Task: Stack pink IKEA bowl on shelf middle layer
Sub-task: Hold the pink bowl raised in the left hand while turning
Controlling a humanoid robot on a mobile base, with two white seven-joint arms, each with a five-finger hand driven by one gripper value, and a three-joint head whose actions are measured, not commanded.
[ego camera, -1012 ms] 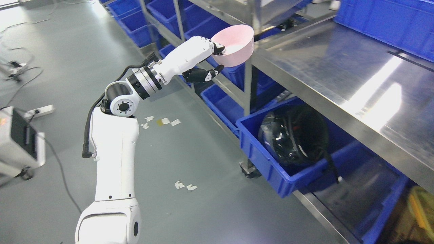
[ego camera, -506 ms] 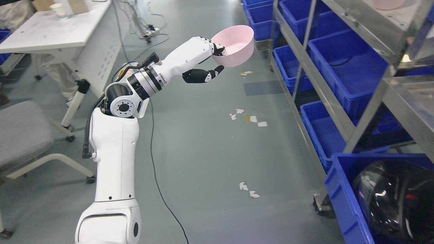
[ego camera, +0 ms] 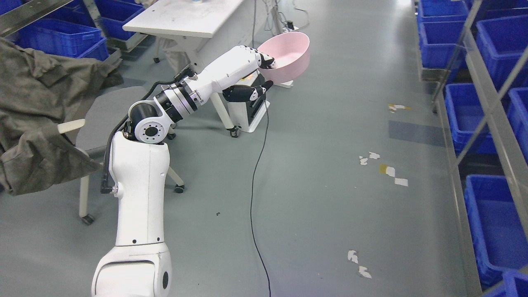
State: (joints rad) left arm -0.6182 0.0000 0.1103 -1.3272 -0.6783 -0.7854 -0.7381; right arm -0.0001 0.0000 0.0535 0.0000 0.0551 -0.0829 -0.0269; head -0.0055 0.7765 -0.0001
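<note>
Head view: left hand (ego camera: pixel 251 72) gripped the pink bowl (ego camera: pixel 286 55) by its rim, held aloft as before. Camera had swung left; shelf (ego camera: pixel 486 119) with blue bins (ego camera: pixel 466 111) now sat at right edge, white table (ego camera: pixel 181 18) and chair (ego camera: pixel 88 123) entered.

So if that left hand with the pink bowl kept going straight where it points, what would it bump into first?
Probably nothing soon: the left hand holding the pink bowl points up-right over open floor; depth is unclear.

Grey floor (ego camera: pixel 330 123) bears, seemingly, paper scraps (ego camera: pixel 383 167).
</note>
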